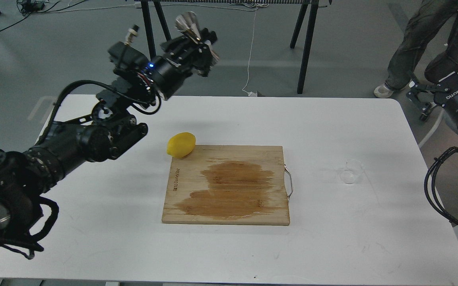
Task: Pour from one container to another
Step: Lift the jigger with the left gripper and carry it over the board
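Note:
My left gripper (202, 39) is raised high above the table's far left part, shut on the steel hourglass jigger (187, 22). The jigger leans to the left, with its upper cone sticking out above the fingers. The small clear glass cup (351, 171) stands upright on the white table (332, 246) at the right, just past the board's metal handle. My right gripper (419, 102) hovers off the table's right edge, well behind the cup, open with nothing in it.
A wooden cutting board (227, 184) with a large wet stain lies in the middle. A yellow lemon (181, 144) rests at its far left corner. A person's legs (416, 43) stand behind the right arm. Black table legs (151, 47) rise behind the table.

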Controlling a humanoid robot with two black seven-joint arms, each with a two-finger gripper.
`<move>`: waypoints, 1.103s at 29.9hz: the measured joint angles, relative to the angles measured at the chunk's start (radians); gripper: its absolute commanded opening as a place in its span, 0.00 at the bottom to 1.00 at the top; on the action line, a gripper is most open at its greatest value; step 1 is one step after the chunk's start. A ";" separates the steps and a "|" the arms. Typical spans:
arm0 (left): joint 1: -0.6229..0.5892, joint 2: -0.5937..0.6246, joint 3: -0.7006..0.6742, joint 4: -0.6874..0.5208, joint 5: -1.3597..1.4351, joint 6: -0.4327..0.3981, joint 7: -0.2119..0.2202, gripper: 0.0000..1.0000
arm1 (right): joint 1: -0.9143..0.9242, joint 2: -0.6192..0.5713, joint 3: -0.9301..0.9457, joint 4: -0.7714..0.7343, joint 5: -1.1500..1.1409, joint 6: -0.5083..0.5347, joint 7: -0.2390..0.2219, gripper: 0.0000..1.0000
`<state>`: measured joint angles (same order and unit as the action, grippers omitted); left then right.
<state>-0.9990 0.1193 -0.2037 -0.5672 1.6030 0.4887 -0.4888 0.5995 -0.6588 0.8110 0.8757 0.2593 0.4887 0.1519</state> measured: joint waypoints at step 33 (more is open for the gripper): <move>0.312 -0.119 0.101 0.180 0.338 0.000 0.000 0.17 | -0.061 -0.040 -0.018 -0.001 0.000 0.000 -0.031 0.99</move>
<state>-0.6867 0.0001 -0.1031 -0.3875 1.9409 0.4887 -0.4885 0.5384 -0.6989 0.7928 0.8743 0.2593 0.4887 0.1212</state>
